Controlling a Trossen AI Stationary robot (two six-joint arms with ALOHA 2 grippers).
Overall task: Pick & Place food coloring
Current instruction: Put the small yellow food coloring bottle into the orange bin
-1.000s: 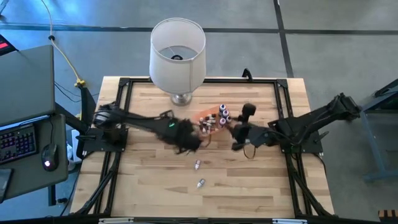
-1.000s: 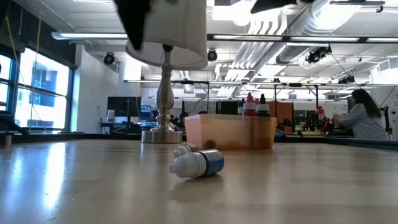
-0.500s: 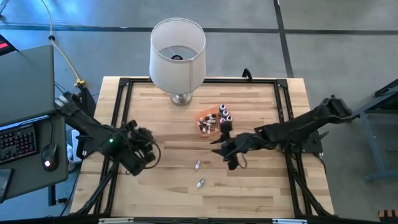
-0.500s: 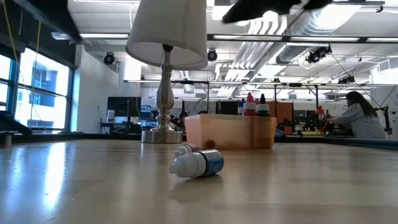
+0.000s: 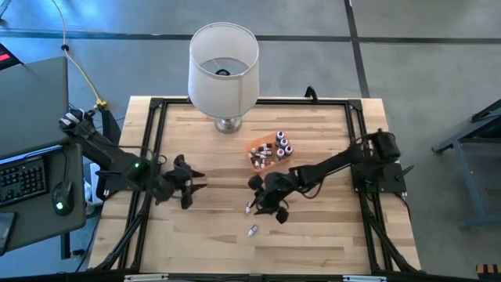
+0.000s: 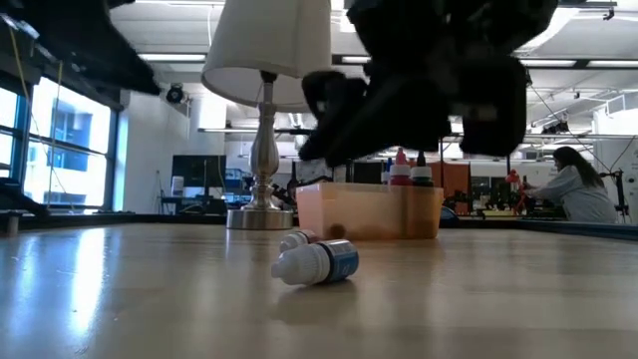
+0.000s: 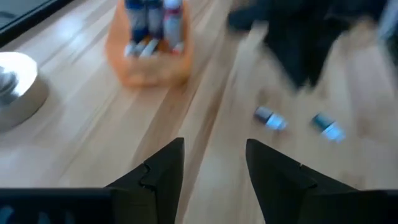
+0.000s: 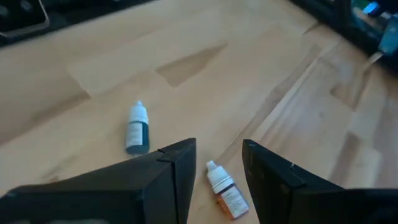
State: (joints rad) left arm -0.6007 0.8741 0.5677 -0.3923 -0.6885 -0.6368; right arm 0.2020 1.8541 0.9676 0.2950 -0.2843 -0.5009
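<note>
Far left of the high view: a keyboard [image 5: 22, 178] and a mouse [image 5: 58, 206] on a side desk, no lettering legible on either. Next, over the left part of the wooden table [image 5: 203, 235], the left gripper [image 5: 190, 188], fingers spread apart and empty, aimed toward the middle. Behind centre, a white lampshade [image 5: 224, 66] on a silver lamp base [image 5: 228, 124]. Just right of that base, the orange tray [image 5: 262, 154], with several upright food coloring bottles [image 5: 280, 145] packed inside; red and dark caps poking above its rim in the low view, labels too small to read. In front of the tray, two loose dropper bottles lying flat on the bare wood: a dark-labelled bottle [image 8: 137, 129] nearer the table's front edge, and an orange-labelled bottle [image 8: 224, 190] closer to the tray, fine print on both labels unreadable. Directly above the orange-labelled one, the right gripper [image 5: 262, 201], fingers parted with the bottle showing in the gap between them, not touching it. Far right in the low view, a person [image 6: 579, 186] in the room beyond.
</note>
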